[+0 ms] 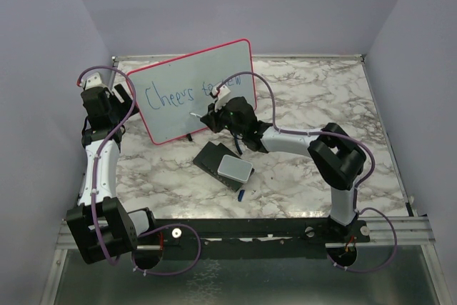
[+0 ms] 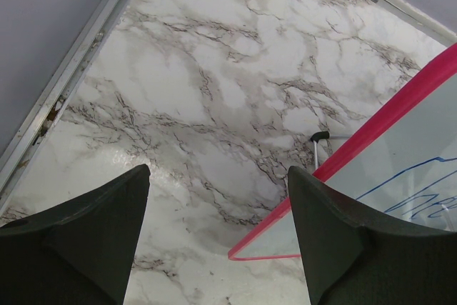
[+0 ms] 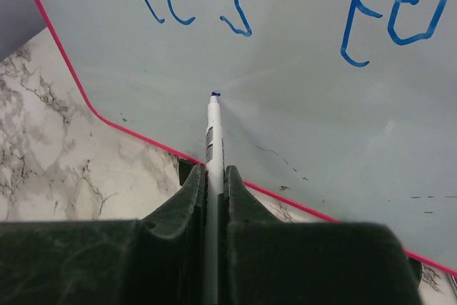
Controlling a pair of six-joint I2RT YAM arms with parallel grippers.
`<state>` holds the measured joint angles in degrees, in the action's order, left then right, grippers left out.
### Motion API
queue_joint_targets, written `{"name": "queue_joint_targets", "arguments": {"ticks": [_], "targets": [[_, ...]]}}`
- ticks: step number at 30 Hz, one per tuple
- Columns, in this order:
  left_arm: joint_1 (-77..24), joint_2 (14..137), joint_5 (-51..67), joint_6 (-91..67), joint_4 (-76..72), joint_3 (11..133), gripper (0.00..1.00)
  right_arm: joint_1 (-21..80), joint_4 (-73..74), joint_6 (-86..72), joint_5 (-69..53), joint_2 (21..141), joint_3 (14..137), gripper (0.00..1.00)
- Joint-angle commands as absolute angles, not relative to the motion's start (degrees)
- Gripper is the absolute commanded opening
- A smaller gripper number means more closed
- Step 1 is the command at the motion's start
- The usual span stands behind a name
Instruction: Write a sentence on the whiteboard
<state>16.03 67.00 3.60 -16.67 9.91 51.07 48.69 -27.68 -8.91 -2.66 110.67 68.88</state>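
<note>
The left gripper (image 2: 218,241) hangs over the marble table (image 2: 214,69), fingers wide with nothing between them, near the upper left corner of the whiteboard (image 1: 171,125). The whiteboard stands tilted at the back of the table, left of centre. The sentence (image 1: 171,94) runs along its top line: "Cheers to" and a third word partly hidden by the right arm. Below "Cheers", the tip of the marker (image 3: 213,130) meets bare board, its barrel pinched tight in the right gripper (image 3: 213,176). The step in hand looks like beginning the second line. The next move calls for steady tip pressure and strokes running rightward without pushing the board back.
</note>
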Motion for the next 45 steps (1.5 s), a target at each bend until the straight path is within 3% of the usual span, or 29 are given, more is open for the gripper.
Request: {"name": "queue_joint_targets", "arguments": {"ticks": [1,33,45], "targets": [[15.6,66.0,5.0,-16.6,9.4,50.6,0.8,48.9,-26.7,-8.1,-1.8,112.5,71.2,0.01],[15.6,65.7,5.1,-16.6,9.3,50.6,0.8,49.3,-23.7,-7.3,-3.2,113.7,69.8,0.01],[15.6,65.6,5.1,-16.6,9.3,50.6,0.8,49.3,-25.4,-8.6,5.0,111.5,66.5,0.01]]}}
